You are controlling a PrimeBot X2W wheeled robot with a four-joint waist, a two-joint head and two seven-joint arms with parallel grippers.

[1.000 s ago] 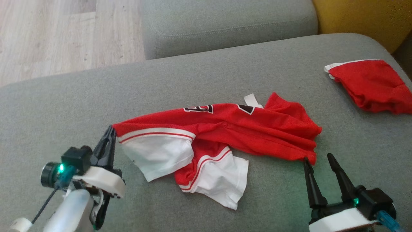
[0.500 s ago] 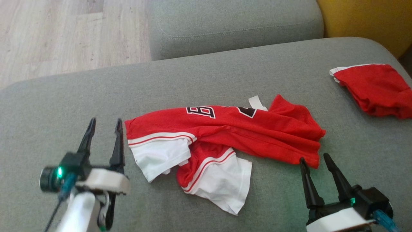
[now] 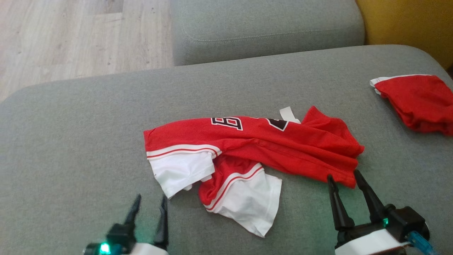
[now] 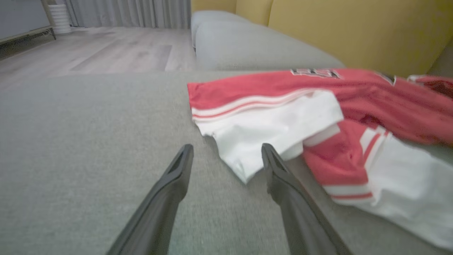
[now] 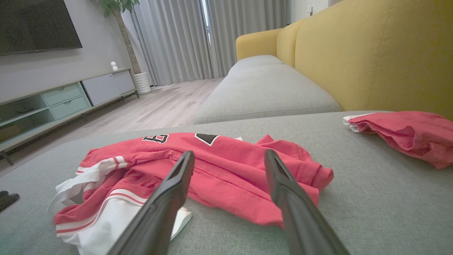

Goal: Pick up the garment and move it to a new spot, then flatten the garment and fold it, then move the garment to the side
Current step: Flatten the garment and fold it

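The right claw [image 3: 343, 174] stands wide, its tips just at the near red hem of the shirt [image 3: 254, 141]. The left claw [image 3: 151, 197], also wide, sits a little short of the white sleeve [image 3: 178, 170]. The shirt lies crumpled ahead of both on the sofa cushion [image 3: 70, 124], its long axis running left to right, so the right arm looks nearer.

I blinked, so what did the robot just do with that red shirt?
The left claw let go of the red shirt, opened and drew back toward the robot. The shirt lies on the cushion; the right claw stays open at its hem.
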